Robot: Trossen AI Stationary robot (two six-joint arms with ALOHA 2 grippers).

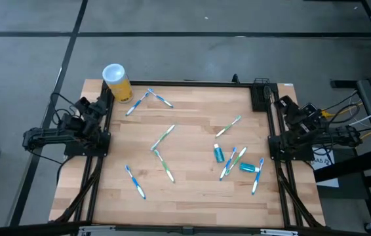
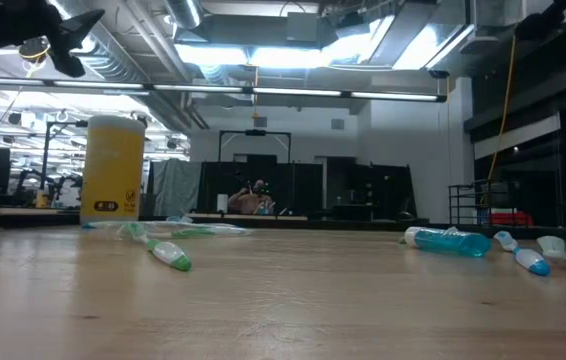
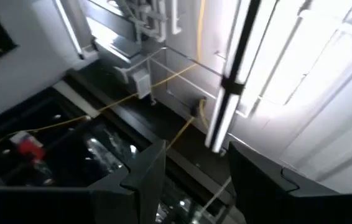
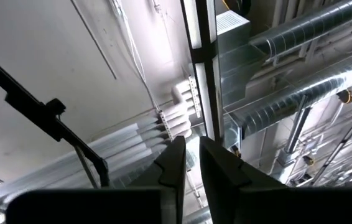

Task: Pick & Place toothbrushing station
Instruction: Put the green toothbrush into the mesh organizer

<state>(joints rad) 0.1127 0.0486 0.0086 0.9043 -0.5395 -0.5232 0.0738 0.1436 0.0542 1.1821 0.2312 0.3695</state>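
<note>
Two empty tools: L tool (image 3: 194, 155) partly open, R tool (image 4: 193, 144) barely open, station (image 1: 260, 97) just beside.

The toothbrushing station (image 1: 260, 96) — a small black rectangular holder, seemingly upright — sits at the table's far right corner, about one o'clock.

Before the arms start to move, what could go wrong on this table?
The black holder sits at the far right corner, close to the right hand, so a sweep might knock it off. Loose toothbrushes and tubes lie scattered across the table; a descending hand could push or pin them. The yellow cup might tip.
</note>
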